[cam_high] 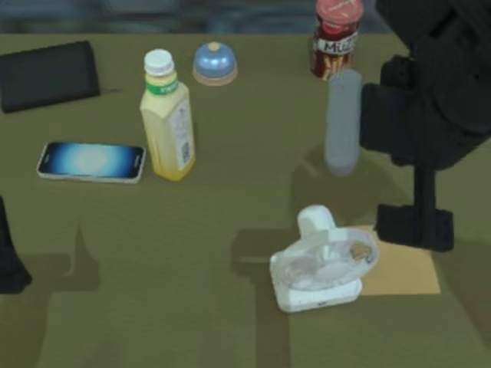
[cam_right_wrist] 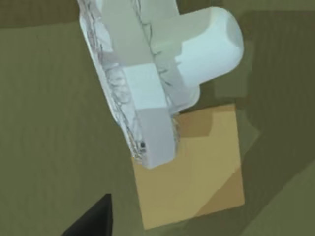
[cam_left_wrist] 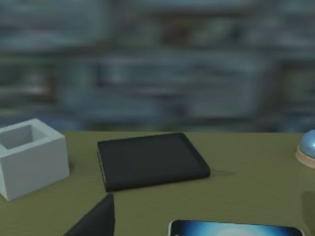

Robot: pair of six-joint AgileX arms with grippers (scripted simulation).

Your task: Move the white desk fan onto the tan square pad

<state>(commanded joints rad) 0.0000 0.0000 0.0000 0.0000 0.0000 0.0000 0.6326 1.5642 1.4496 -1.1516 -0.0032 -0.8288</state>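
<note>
The white desk fan sits on the table at front right, its round grille facing the front and its knob pointing toward the back. Its base overlaps the left edge of the tan square pad. In the right wrist view the fan covers one corner of the pad. My right gripper hovers open just behind the pad, right of the fan and apart from it, holding nothing. One dark fingertip shows beside the pad. My left gripper is parked open at the table's left edge.
A yellow bottle, a phone and a black pad lie at the left. A blue bell and a red can stand at the back. A white box shows in the left wrist view.
</note>
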